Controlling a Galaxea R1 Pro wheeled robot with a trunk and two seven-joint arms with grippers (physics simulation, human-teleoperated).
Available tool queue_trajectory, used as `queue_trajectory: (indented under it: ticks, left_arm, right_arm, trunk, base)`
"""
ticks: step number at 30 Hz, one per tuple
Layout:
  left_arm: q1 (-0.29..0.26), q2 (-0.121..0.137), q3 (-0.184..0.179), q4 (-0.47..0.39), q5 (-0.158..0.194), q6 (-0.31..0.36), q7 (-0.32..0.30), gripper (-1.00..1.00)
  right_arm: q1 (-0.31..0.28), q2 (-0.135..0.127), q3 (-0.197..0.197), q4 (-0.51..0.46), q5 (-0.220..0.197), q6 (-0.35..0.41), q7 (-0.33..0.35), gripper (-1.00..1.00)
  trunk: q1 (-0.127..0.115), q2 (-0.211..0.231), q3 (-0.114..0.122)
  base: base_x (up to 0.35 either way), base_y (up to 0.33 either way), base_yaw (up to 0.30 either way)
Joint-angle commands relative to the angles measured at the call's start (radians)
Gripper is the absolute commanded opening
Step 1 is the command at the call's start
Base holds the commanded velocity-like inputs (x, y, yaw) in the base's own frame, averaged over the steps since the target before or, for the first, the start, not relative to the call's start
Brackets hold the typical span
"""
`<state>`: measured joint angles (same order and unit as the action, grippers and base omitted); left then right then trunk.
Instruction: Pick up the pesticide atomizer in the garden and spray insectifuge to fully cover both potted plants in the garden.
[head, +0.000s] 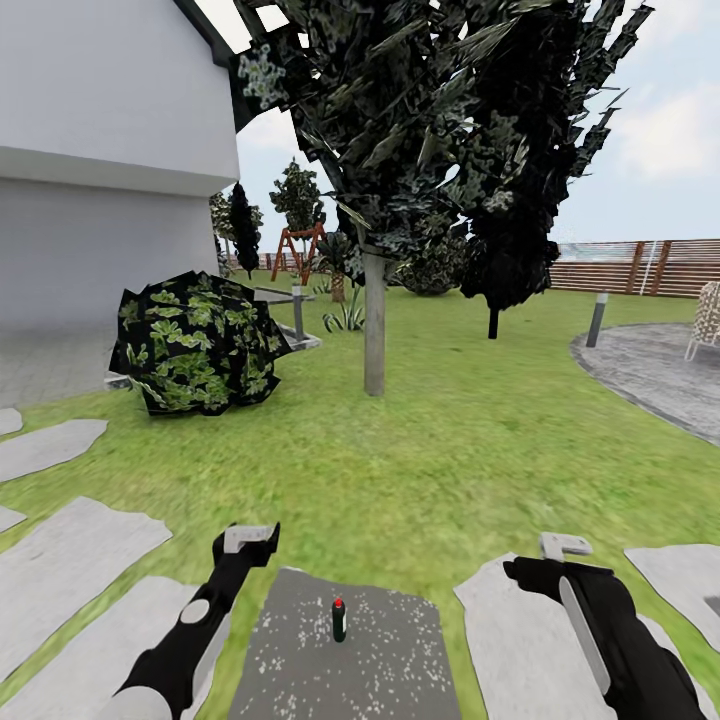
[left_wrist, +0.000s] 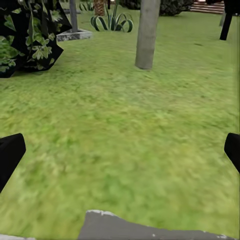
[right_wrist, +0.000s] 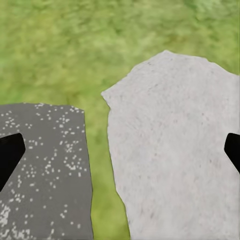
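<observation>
Standing upright on a dark speckled slab (head: 345, 640) at the near centre of the head view: the pesticide atomizer (head: 339, 620), small, dark, with a red dot at its top. Flanked by both arms, touched by neither.

Left tool (head: 248, 538) held low over the lawn (head: 450, 450), just left of the slab's far corner. Open wide, with the black fingertips (left_wrist: 10, 155) well apart at the edges of its wrist view. Empty, with only grass between them and the slab's edge (left_wrist: 150, 230) just below.

Right tool (head: 560, 555) held above a pale stepping stone (right_wrist: 175, 150) to the right of the dark slab. Also open wide and empty, fingertips (right_wrist: 9, 155) spread to either side of its wrist view, over both the speckled slab (right_wrist: 45, 175) and the pale stone, touching nothing.

Farther off on the grass: a grey tree trunk (head: 374, 320) under dark foliage, a low leafy bush (head: 195, 340) to the left beside a white house wall (head: 100, 160). More pale stepping stones (head: 60, 560) at near left. At far right a round grey paved patio (head: 650, 365), a grey bollard lamp (head: 597, 318) at its edge and a brown slat fence (head: 640, 265) behind. Potted plants not made out with any certainty.
</observation>
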<state>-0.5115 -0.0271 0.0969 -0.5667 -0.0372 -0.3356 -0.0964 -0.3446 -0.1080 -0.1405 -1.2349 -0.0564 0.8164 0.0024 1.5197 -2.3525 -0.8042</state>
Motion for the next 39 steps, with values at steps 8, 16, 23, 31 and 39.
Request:
queue_trajectory:
  ticks: [8,16,23,31,39]
  left_arm:
    - [-0.001,-0.001,0.013,0.023,-0.004,-0.017,-0.008,1.00]
    - [-0.001,-0.001,0.012,0.023,-0.004,-0.017,-0.008,1.00]
    - [-0.001,-0.002,0.010,0.022,-0.007,-0.017,-0.009,1.00]
    - [-0.001,-0.001,0.012,0.021,-0.008,-0.017,-0.009,1.00]
    - [-0.001,0.002,0.013,0.017,-0.009,-0.017,-0.009,1.00]
  right_arm:
    - [0.000,-0.001,-0.001,0.000,-0.003,0.004,-0.001,1.00]
    - [0.000,0.001,-0.001,0.000,-0.003,0.004,0.000,1.00]
    - [0.000,0.001,-0.001,0.000,-0.003,0.004,0.000,1.00]
    - [0.001,0.001,-0.002,0.000,-0.004,0.004,0.000,1.00]
    - [0.000,0.001,-0.002,-0.001,-0.004,0.004,0.000,1.00]
  trunk:
    - [0.000,0.000,-0.001]
    - [0.000,0.000,-0.001]
    - [0.000,0.000,-0.001]
    - [0.000,0.000,-0.001]
    - [0.000,0.000,-0.001]
  base:
    - [0.000,-0.238,0.117]
    - [0.000,-0.321,0.249]
    - [0.000,-0.323,0.161]
    - [0.153,-0.283,-0.088]
    - [0.063,-0.056,-0.195]
